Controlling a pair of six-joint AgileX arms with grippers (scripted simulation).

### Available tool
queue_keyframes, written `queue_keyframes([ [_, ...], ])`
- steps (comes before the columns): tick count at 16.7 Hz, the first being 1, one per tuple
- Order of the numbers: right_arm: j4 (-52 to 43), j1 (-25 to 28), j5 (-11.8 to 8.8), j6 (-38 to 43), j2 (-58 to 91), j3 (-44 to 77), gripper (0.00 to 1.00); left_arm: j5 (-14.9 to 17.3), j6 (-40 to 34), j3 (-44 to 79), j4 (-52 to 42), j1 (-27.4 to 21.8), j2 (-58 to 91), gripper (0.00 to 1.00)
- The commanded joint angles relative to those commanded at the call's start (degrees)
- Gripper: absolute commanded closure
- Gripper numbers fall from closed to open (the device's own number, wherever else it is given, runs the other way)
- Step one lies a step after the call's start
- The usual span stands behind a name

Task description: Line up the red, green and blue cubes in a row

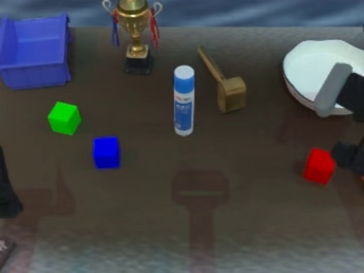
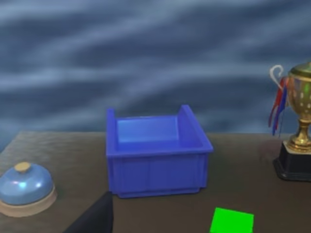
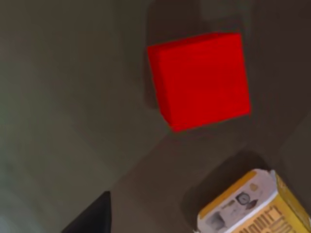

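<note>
Rendered simulation test scene, not a real room: dark brown worktop point(image 1: 244, 187) against a blurred blue-grey backdrop with no walls or furniture. Scattered unrelated props: blue bin point(image 1: 34, 51), gold trophy point(image 1: 135, 34), glue stick point(image 1: 183, 100), wooden mallet point(image 1: 224, 82), white bowl point(image 1: 307, 62), service bell point(image 2: 24, 187), plain coloured cubes.

My top camera looked down at an angle over most of the tabletop point(image 1: 239, 227). My left wrist camera sat low, facing the blue bin point(image 2: 155, 155) and trophy point(image 2: 299, 141), both shared with the top view. My right wrist camera hung close above the red cube point(image 3: 201, 80).
</note>
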Motion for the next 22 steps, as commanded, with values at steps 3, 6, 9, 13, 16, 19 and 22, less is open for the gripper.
queue_keyframes([
  [3,-5.4,1.4,0.0,-5.1,10.5,8.2,0.0,0.0,0.0,0.0,0.0,0.0,0.0,0.0],
  [6,-8.4,2.2,0.0,-8.2,16.8,13.4,0.0,0.0,0.0,0.0,0.0,0.0,0.0,0.0],
  [9,-9.1,2.4,0.0,-9.0,18.1,14.7,0.0,0.0,0.0,0.0,0.0,0.0,0.0,0.0],
  [13,-8.8,2.1,0.0,-8.9,18.0,14.4,0.0,0.0,0.0,0.0,0.0,0.0,0.0,0.0],
  [16,-4.8,2.3,0.0,-9.0,19.9,12.0,0.0,0.0,0.0,0.0,0.0,0.0,0.0,0.0],
  [19,2.9,2.4,0.1,-8.8,23.3,8.3,0.0,0.0,0.0,0.0,0.0,0.0,0.0,0.0],
  [22,8.4,2.4,0.1,-8.7,26.1,5.4,0.0,0.0,0.0,0.0,0.0,0.0,0.0,0.0],
])
